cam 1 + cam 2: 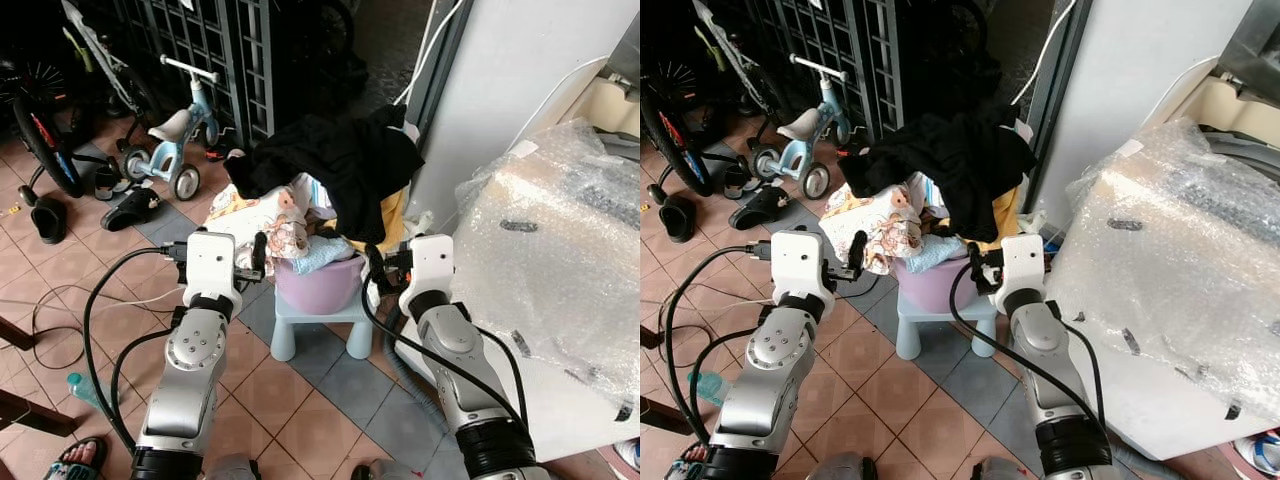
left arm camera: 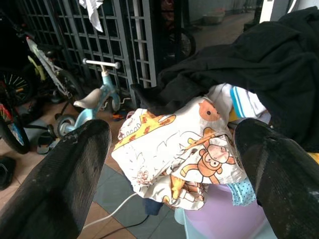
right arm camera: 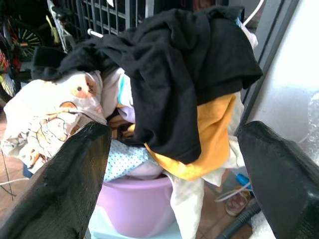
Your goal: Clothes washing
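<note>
— Left claw (image 1: 262, 252) open, fingers spread, beside purple basin (image 1: 318, 285) on pale stool (image 1: 318, 322). Right claw (image 1: 372, 262) open too, other side of basin.
— Surroundings?
— Blue tricycle (image 1: 178, 140), sandals (image 1: 130, 208) on tile floor; bubble-wrapped washer (image 1: 560, 260) right. 
— Laundry?
— Heaped in basin: black garment (image 1: 335, 165) draped on top, cartoon-print cloth (image 1: 262, 218) spilling leftward. No clear long axis.
</note>
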Tool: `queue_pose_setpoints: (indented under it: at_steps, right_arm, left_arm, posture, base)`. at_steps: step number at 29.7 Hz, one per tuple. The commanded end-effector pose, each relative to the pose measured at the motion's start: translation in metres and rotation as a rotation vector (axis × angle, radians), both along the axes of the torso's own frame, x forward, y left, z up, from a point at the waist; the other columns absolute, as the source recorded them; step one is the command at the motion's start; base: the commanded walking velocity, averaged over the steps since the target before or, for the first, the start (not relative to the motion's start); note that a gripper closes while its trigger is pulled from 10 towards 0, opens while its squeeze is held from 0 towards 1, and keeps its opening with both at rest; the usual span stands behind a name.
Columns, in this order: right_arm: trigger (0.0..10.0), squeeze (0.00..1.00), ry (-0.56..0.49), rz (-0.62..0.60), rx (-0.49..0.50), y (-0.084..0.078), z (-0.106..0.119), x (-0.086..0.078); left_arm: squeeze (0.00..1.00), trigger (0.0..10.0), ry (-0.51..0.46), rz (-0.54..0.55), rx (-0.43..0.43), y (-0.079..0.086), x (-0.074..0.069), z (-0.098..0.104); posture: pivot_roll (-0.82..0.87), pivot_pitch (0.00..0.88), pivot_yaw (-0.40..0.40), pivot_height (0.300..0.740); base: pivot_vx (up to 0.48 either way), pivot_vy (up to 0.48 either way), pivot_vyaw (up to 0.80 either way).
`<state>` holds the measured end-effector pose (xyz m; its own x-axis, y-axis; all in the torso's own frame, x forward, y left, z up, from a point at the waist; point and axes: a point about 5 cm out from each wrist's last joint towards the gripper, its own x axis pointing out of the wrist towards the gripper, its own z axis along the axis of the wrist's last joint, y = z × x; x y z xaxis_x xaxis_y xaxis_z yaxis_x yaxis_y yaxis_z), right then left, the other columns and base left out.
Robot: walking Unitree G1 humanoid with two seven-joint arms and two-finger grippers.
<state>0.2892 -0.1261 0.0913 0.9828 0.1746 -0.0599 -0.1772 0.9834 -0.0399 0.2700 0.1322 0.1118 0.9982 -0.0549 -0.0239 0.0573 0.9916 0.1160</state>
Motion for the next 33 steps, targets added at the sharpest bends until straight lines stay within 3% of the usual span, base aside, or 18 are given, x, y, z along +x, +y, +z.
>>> queue_pose_setpoints:
  at_steps: [1,12,15,23,33]
  right_arm:
    - [10.0,0.00,-0.004,-0.005,0.005,-0.002,0.002,-0.002]
    - [10.0,0.00,0.005,-0.009,0.029,-0.003,-0.001,-0.009]
    - [10.0,0.00,-0.010,0.006,0.031,-0.002,0.001,-0.010]
    - [10.0,0.00,-0.030,0.014,0.010,-0.004,0.003,-0.008]
    - [10.0,0.00,-0.026,0.037,0.008,0.001,0.001,-0.002]
  left_arm:
    - [0.00,10.0,0.006,-0.022,0.008,-0.004,-0.003,-0.001]
    - [0.00,10.0,0.003,0.012,-0.028,0.004,-0.013,-0.001]
    - [0.00,10.0,0.015,0.012,-0.039,0.004,-0.014,-0.003]
    - [0.00,10.0,0.014,-0.004,-0.061,0.003,-0.009,-0.003]
    - [0.00,10.0,0.019,0.032,-0.079,0.009,-0.012,-0.003]
  posture:
    - [-0.02,0.000,-0.026,0.740]
    - [0.00,0.000,-0.035,0.740]
    - [-0.01,0.000,-0.025,0.740]
    - [-0.02,0.000,-0.017,0.740]
    - [0.00,0.000,-0.025,0.740]
  base:
    - [0.000,0.000,0.00]
    - [0.000,0.000,0.00]
    - [0.000,0.000,0.77]
    - [0.329,0.000,0.60]
    - [0.477,0.000,0.00]
